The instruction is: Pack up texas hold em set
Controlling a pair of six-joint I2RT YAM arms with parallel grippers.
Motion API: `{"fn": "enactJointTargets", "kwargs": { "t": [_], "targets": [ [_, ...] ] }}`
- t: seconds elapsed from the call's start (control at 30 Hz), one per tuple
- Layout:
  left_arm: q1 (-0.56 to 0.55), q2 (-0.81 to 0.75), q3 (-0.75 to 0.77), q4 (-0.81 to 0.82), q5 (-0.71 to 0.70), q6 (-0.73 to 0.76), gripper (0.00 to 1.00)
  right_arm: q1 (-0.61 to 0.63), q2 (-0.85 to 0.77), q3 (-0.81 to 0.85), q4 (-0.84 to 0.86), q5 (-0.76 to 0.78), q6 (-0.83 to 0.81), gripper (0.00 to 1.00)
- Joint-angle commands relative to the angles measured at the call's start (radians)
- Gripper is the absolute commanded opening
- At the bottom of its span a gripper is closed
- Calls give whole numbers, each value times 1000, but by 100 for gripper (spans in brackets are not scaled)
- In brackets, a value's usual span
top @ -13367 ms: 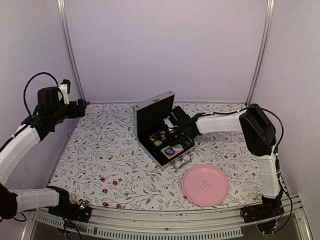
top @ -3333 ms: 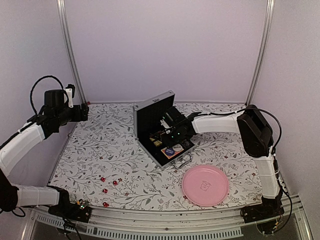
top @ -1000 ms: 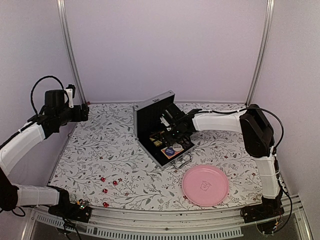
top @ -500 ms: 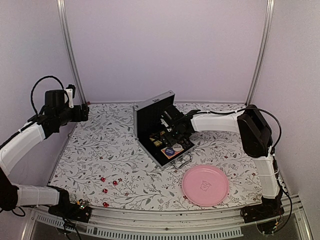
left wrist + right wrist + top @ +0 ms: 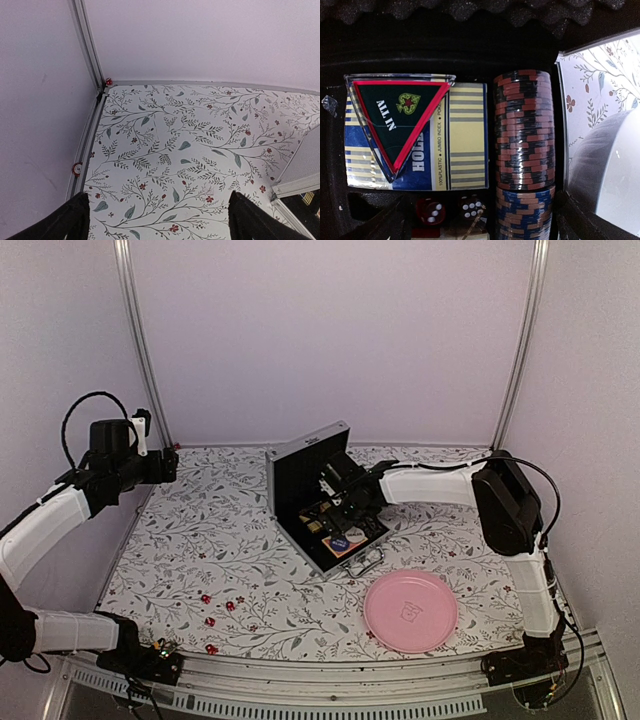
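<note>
Right pincer [image 5: 480, 222] wide open, empty, over chips [image 5: 522, 130]

Case interior [image 5: 445, 45]: black-lined, with ridged foam along the top edge. One card deck [image 5: 465, 145] in a blue and yellow striped box lay flat, and a green, red-edged "ALL IN" triangle [image 5: 395, 120] rested on its left part. Beside it stood a row of chips [image 5: 522, 145], red-and-black above, blue below. Two red dice [image 5: 430, 211] sat under the deck. The right gripper [image 5: 480, 230] had its fingers spread to the lower corners. The floral desk [image 5: 600, 75] showed at right.
</note>
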Motion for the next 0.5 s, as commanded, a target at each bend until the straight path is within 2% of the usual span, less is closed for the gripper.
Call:
{"fn": "enactJointTargets", "kwargs": {
  "t": [0.0, 0.47],
  "targets": [
    [5, 5, -1, 17, 13, -3, 96, 5, 27, 24, -27, -24, 0, 100],
    [5, 7, -1, 16, 19, -4, 96, 4, 48, 40, -55, 39, 6, 100]
  ]
}}
